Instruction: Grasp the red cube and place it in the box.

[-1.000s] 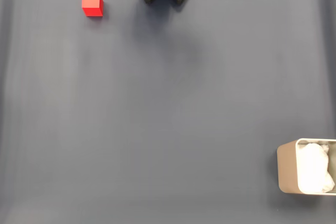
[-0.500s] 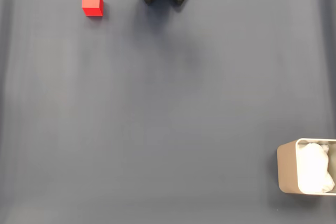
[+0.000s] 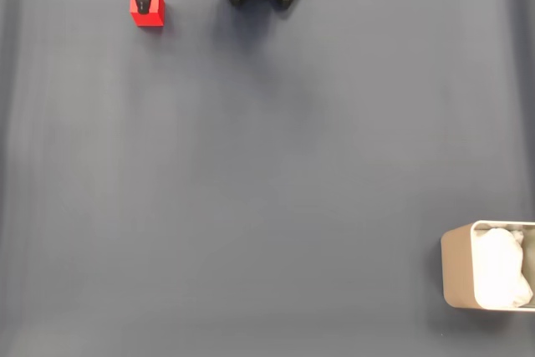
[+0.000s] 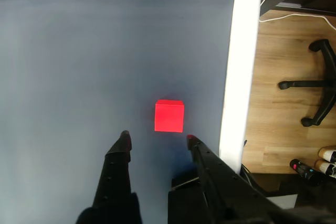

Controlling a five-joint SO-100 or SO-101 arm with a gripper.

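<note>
Far left at the top edge of the fixed view, the gripper point(image 3: 146, 2) overlaps the cube point(image 3: 151, 16) on the blue mat point(image 3: 251, 165), though whether it touches is hard to judge from above. The wrist view shows the fingers point(image 4: 119, 153) spread apart, the cube point(image 4: 169, 115) on the mat just beyond the tips and free. Far right, the box point(image 3: 458, 269) sits at the lower edge, white lining point(image 3: 501, 269) inside.
</note>
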